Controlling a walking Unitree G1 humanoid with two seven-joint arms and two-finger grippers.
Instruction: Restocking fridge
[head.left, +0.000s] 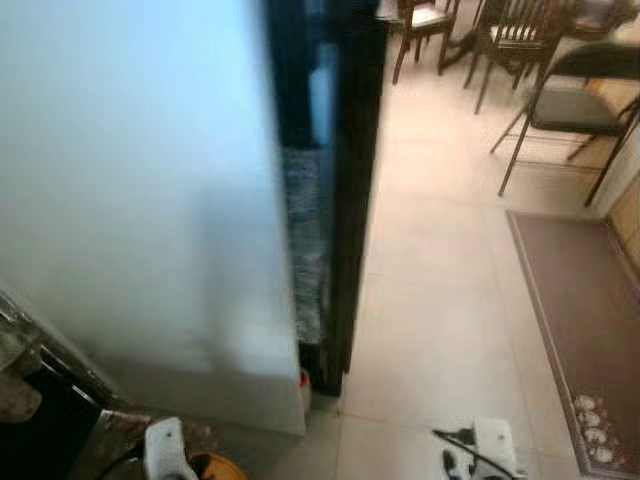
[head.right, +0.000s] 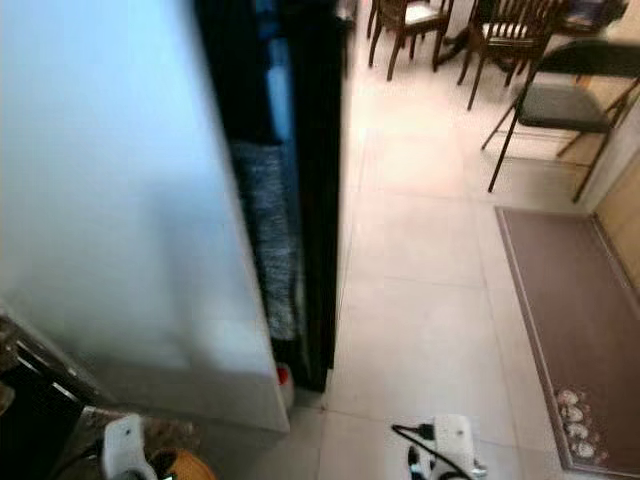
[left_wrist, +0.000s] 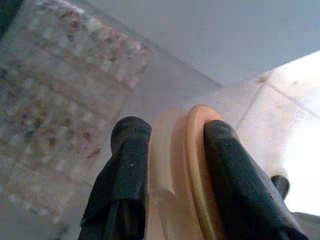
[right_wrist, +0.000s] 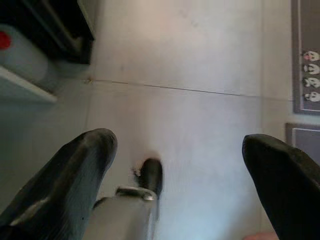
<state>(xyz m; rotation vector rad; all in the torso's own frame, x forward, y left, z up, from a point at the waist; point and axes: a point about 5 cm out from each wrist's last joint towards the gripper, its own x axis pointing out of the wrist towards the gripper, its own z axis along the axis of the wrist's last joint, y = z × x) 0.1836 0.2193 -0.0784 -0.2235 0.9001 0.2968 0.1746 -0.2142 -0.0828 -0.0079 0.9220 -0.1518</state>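
Pale tiled floor (head.left: 440, 330) with faint grout lines, running from near to far through an open room. On the left, filling most of the head views: broad white fridge door (head.left: 140, 190) swung open, edge toward the camera, with the dark fridge body (head.left: 345, 180) just behind it and a narrow gap between. Within that gap, low down: one white bottle with a red cap (right_wrist: 17, 52), standing near the door's bottom corner. Far right: dining chairs, at least three visible, two wooden (head.left: 420, 25) and one black metal folding chair with a grey seat (head.left: 570, 105). Right edge: one brown rug (head.left: 580, 330) with a corner motif of small animal-like faces, lying flat along the floor. Near left: a patterned mat (left_wrist: 60, 90) under the door's edge.

Left gripper (left_wrist: 175, 150), low at the near left, pinching one translucent orange plastic object (left_wrist: 185, 170) between its two black fingers (left_wrist: 125, 165); object seen edge-on with a rounded rim, long axis running along the fingers, rounded end pointing away from the wrist toward the floor. Exact identity of the object not discernible.

Right gripper (right_wrist: 177, 155), low at the near right above bare tile, two black fingers (right_wrist: 75, 165) spread wide apart, nothing between them.
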